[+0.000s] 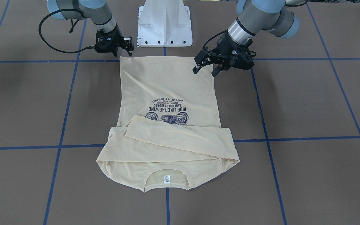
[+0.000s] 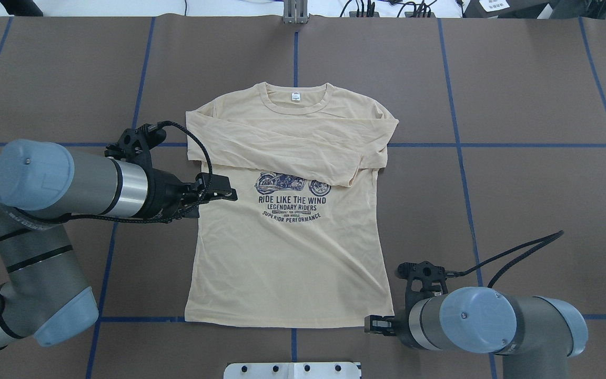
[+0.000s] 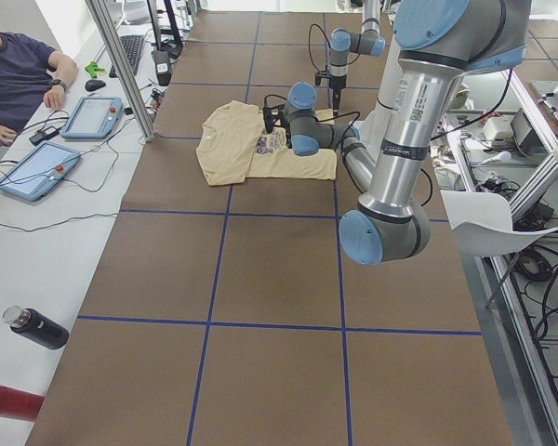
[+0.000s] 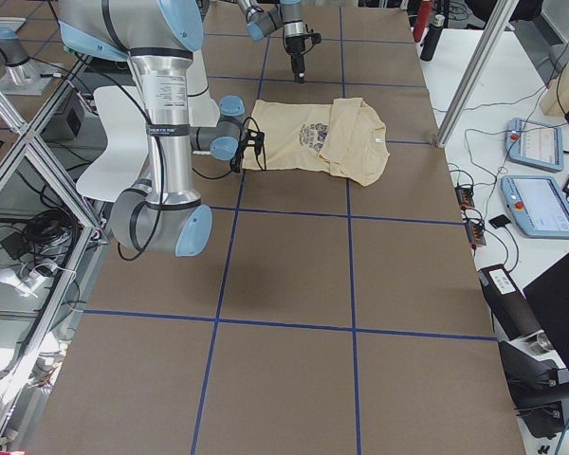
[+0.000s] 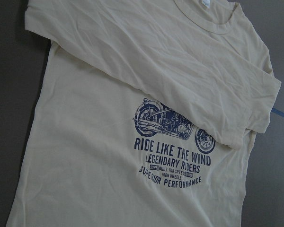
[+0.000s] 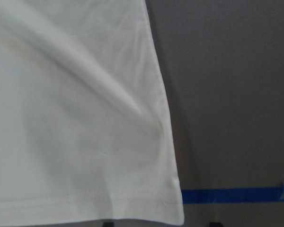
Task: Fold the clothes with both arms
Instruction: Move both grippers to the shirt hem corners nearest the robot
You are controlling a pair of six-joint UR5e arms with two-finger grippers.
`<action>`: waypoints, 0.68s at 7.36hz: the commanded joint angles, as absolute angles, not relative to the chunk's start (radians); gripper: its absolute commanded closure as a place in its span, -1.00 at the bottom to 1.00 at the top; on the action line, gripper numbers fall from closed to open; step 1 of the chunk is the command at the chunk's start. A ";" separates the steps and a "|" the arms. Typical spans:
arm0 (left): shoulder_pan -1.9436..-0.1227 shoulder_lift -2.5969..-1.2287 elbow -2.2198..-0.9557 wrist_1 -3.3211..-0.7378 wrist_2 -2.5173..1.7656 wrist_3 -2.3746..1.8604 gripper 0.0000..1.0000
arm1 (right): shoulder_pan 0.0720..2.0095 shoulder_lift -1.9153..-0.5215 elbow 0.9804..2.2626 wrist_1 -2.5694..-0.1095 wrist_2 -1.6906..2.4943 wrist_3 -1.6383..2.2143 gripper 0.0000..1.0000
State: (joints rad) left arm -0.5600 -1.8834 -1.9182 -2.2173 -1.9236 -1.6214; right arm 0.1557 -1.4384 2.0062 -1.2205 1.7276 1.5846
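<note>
The clothes are one cream-yellow long-sleeved T-shirt (image 2: 282, 263) lying flat, print up, collar away from the robot. Both sleeves (image 1: 180, 137) are folded across the chest and cover part of the motorcycle print (image 5: 173, 125). My left gripper (image 1: 205, 71) hangs open and holds nothing; in the overhead view it (image 2: 226, 192) is above the shirt's left side, beside the print. My right gripper (image 1: 123, 53) is open and low at the hem's right corner (image 6: 175, 210), just outside the cloth. The overhead view shows this gripper (image 2: 374, 325) beside that same corner.
The white pedestal base (image 1: 165, 25) stands just behind the hem. Blue tape lines (image 2: 458, 147) grid the brown table. A person (image 3: 14, 79) sits at the side desk with tablets (image 3: 93, 116). Bottles (image 3: 37, 327) stand near that desk's end.
</note>
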 commanded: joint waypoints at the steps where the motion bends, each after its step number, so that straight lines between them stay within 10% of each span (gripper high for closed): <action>1: -0.560 -1.882 -1.917 -2.218 -1.925 -1.621 -1.00 | 0.181 -1.437 2.006 -1.221 1.733 1.585 -0.45; 5: -0.560 -1.882 -1.917 -2.218 -1.927 -1.621 -1.00 | 0.186 -1.431 1.985 -1.223 1.735 1.585 -0.43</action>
